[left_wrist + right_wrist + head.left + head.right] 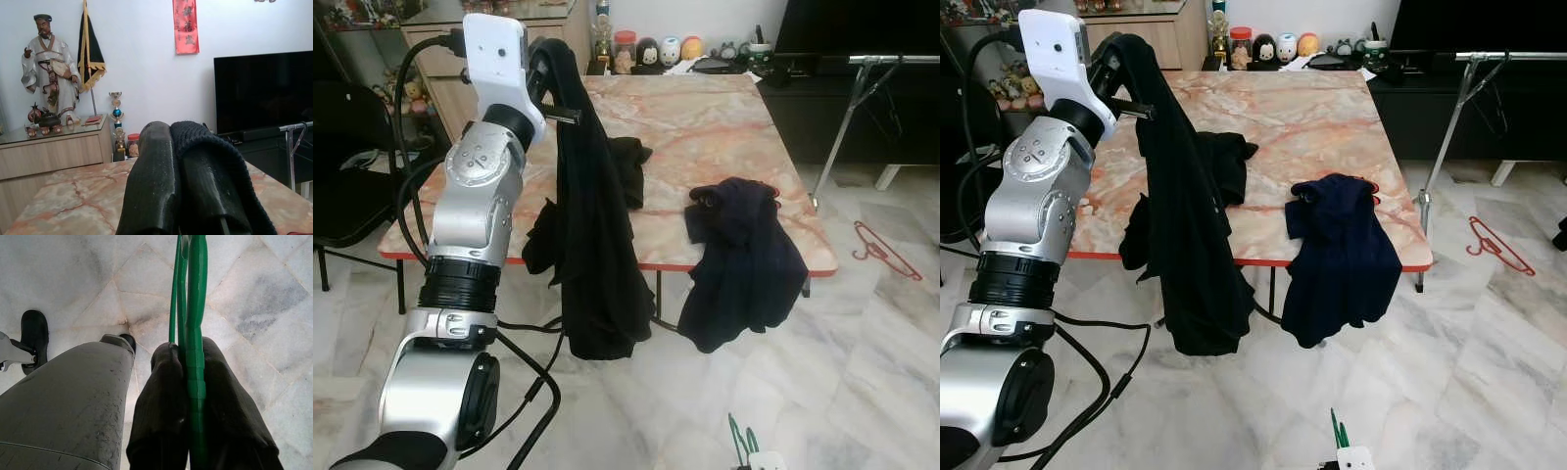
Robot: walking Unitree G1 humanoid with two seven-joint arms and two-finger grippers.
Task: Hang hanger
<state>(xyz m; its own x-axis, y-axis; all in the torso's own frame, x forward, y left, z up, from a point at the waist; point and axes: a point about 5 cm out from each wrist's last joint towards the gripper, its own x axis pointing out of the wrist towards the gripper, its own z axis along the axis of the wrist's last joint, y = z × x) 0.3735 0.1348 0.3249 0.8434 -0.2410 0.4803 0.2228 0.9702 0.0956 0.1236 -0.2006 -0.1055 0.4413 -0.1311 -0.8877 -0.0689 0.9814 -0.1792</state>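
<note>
My left arm is raised over the near left corner of the table. Its left gripper (546, 67) is shut on a long black garment (592, 245) that hangs from it down past the table edge. In the left wrist view the two fingers (156, 166) lie together, with black knit fabric (215, 161) draped over one of them. My right gripper (188, 352) hangs low over the floor, shut on a green hanger (197, 293). The green hanger's tip (741, 439) shows at the bottom of the eye view.
A marble-top table (705, 127) stands ahead, with a dark navy garment (744, 259) slumped over its front edge. A metal clothes rack (881, 61) stands at the back right, and a red hanger (886, 250) lies on the floor below it. A black chair (342, 176) is at the left.
</note>
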